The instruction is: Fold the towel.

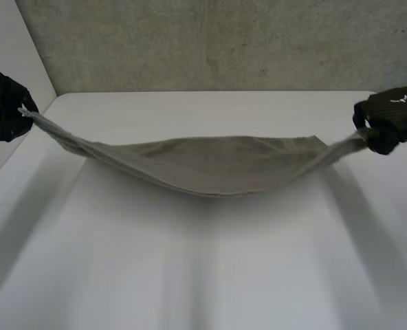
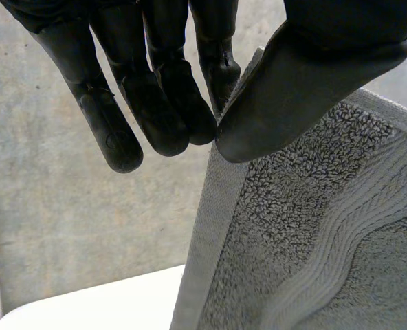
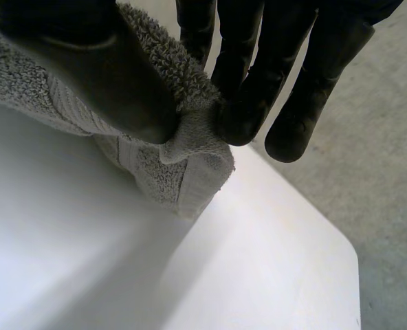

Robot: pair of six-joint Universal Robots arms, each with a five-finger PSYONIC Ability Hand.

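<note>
Towel (image 1: 210,165), one grey piece, sags over one white table (image 1: 190,275); my left hand (image 1: 1,106) and my right hand (image 1: 396,113) each pinch one corner.

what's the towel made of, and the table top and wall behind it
The towel looks like grey cotton terry: a looped, nubby pile with a flat woven band near the hem. The table seems smooth white laminate or plastic, with a soft sheen; which, I cannot tell. The wall looks like bare concrete: matte, mottled grey with small pits.
</note>
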